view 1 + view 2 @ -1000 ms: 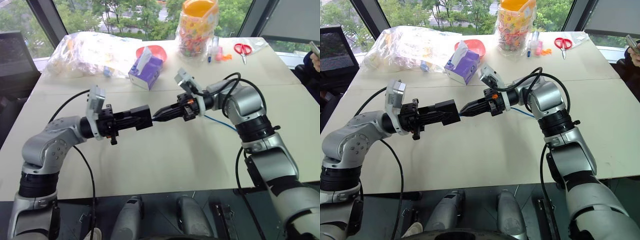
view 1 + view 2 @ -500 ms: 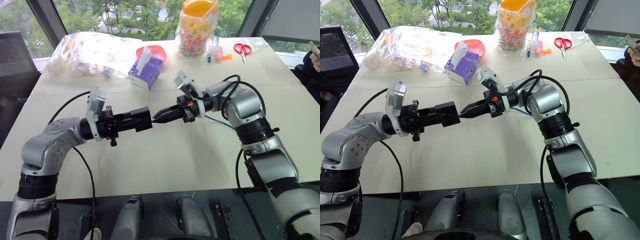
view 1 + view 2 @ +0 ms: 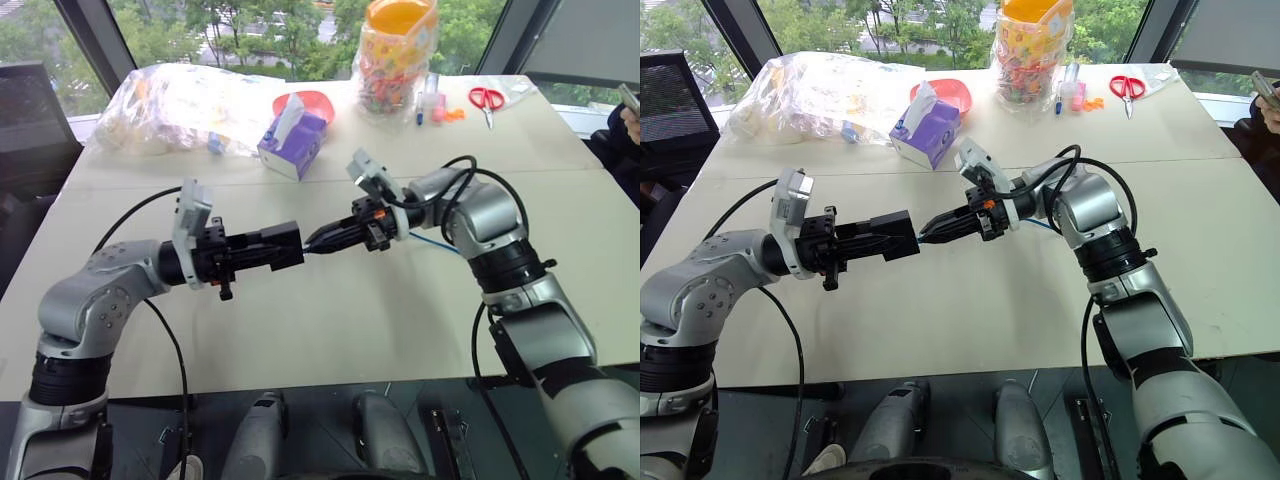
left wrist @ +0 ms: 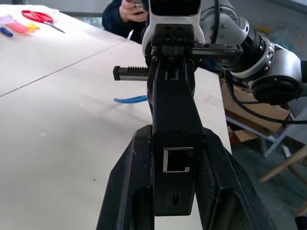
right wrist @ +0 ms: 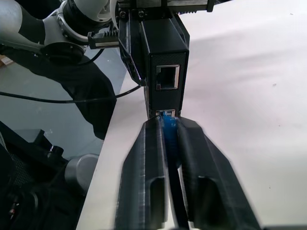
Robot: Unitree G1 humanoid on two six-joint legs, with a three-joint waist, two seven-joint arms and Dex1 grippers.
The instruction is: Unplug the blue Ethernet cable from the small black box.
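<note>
My left gripper (image 3: 262, 249) is clamped on the small black box (image 3: 283, 245), up over the middle of the table (image 3: 330, 320). My right gripper (image 5: 168, 125) pinches the blue Ethernet cable (image 5: 167, 125) at its plug. Plug looks seated; the pull remains.

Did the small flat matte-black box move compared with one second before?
Yes, slightly. The small flat matte-black box sits slightly lower than before, below the purple tissue box, clamped in the left gripper.
</note>
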